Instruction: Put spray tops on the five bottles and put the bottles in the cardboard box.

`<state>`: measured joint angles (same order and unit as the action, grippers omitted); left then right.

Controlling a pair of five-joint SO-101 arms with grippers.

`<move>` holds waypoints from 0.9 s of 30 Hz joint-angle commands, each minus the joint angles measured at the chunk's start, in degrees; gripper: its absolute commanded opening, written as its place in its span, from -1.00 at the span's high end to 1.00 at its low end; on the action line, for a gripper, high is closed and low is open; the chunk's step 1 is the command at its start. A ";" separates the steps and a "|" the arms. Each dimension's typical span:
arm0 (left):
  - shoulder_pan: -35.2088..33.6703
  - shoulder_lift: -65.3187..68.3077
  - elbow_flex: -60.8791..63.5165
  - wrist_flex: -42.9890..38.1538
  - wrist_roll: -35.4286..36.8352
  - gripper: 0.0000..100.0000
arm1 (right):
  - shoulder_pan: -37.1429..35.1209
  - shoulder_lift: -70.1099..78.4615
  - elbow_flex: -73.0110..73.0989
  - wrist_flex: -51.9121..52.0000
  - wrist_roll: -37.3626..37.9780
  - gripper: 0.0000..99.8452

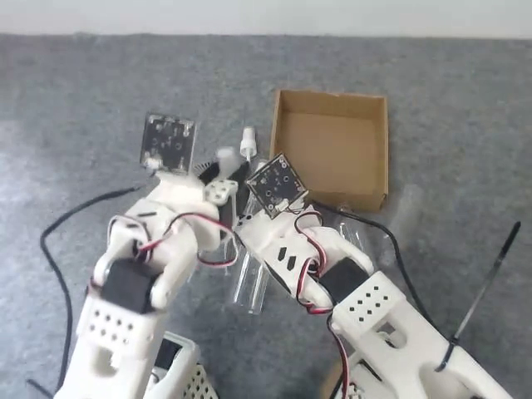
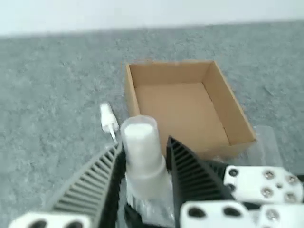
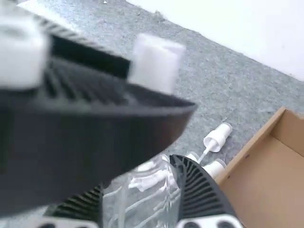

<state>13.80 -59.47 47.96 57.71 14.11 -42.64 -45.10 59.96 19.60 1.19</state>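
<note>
There's the left hand [image 2: 145,146] clamped tight round the white cylindrical spray top [image 2: 139,135], right hand [image 3: 135,186] closed on the clear plastic bottle [image 3: 148,205] beneath it, open brown cardboard box [image 1: 332,148] at one o'clock

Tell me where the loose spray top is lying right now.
In the high view the loose spray top lies on the carpet just left of the cardboard box, close beside its left wall.

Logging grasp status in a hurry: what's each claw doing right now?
Left claw: closed on the white spray top.
Right claw: closed on the clear bottle.
</note>
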 commanded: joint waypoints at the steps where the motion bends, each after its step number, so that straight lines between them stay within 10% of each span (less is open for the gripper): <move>1: 0.18 -5.01 4.09 -1.05 -0.88 0.81 | 2.33 -0.57 -1.32 -1.80 -0.79 0.99; 27: 0.18 -14.68 6.02 -0.70 -5.27 0.41 | 2.68 -1.01 -1.32 -2.07 -0.70 0.99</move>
<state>16.09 -68.53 54.37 55.78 9.54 -40.44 -45.19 59.96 19.52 1.19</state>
